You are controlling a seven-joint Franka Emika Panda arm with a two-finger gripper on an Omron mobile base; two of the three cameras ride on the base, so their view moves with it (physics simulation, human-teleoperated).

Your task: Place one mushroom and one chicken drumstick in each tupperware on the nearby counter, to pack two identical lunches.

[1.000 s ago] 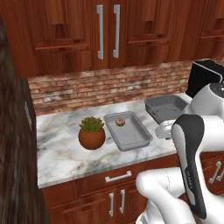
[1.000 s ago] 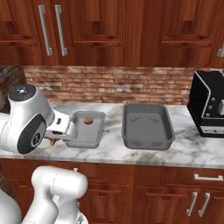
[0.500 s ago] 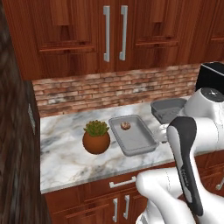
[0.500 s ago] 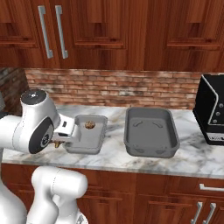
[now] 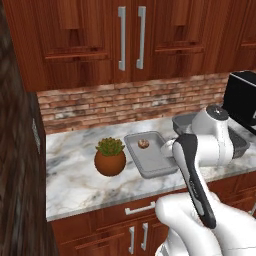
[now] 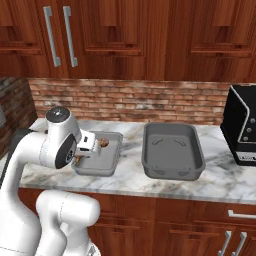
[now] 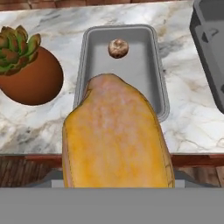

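Note:
A large golden chicken drumstick (image 7: 116, 135) fills the foreground of the hand view, and my gripper (image 6: 86, 150) is shut on it; the drumstick hides the fingertips. It hangs over the near end of the small tupperware (image 7: 83, 65), a shallow grey tray on the marble counter (image 7: 183, 118). A brown mushroom (image 7: 118, 48) lies at that tray's far end. From the base views, the mushroom (image 6: 103, 143) sits in the small tupperware (image 6: 107, 167) just beyond my hand. The larger, deeper tupperware (image 6: 172, 150) stands to its right with nothing in it.
A round brown plant pot (image 5: 110, 161) with a green succulent stands left of the small tray. A black appliance (image 6: 242, 125) sits at the counter's right end. A brick backsplash and wooden wall cabinets (image 5: 130, 40) rise behind the counter.
The whole picture has shifted slightly, so the base has moved. My gripper, still holding the drumstick, has edged a little further over the small tray's near end.

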